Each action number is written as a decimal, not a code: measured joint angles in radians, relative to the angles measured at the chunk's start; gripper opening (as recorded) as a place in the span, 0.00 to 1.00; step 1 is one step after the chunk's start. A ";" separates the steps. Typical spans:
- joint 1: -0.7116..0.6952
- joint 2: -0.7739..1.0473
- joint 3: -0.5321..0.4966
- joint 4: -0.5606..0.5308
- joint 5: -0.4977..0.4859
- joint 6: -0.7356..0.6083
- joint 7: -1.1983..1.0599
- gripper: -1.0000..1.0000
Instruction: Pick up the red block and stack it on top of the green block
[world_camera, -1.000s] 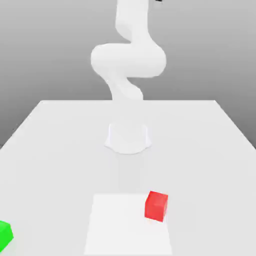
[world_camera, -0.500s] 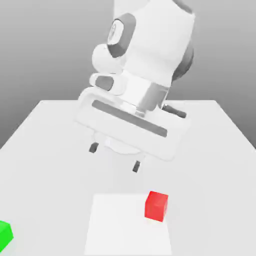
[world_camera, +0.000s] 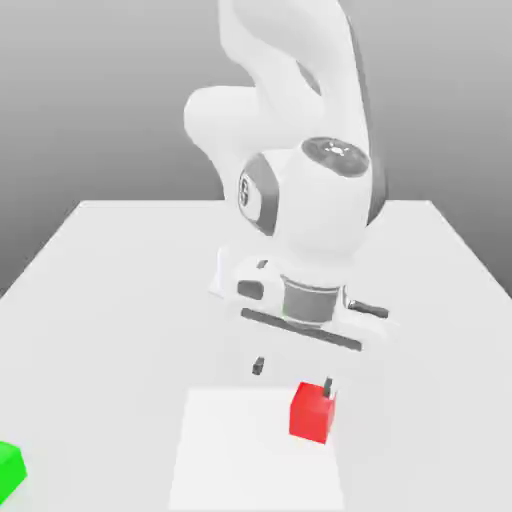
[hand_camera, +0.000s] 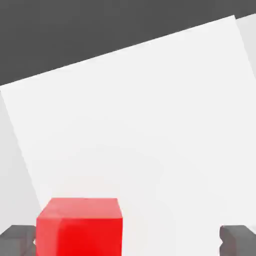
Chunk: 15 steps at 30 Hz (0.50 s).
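Exterior view: the white arm bends low over the table (world_camera: 110, 270), its gripper (world_camera: 292, 376) pointing down with the fingers spread wide and holding nothing. The red block (world_camera: 312, 412) sits on a brighter white square patch (world_camera: 240, 450) near the front, one fingertip (world_camera: 327, 385) just behind its top edge. The green block (world_camera: 9, 470) lies well apart at the near left edge.

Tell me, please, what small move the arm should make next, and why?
Probably shift sideways to centre the open gripper over the red block, then lower. In the hand view the block sits close to one fingertip, well off the middle, so descending now risks hitting it.
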 joint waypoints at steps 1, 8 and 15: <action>0.015 -0.003 0.006 -0.009 0.052 0.015 -0.027 0.50; 0.025 0.082 -0.033 0.001 0.001 0.106 0.020 0.50; 0.140 0.220 -0.196 0.024 -0.209 0.202 0.174 0.50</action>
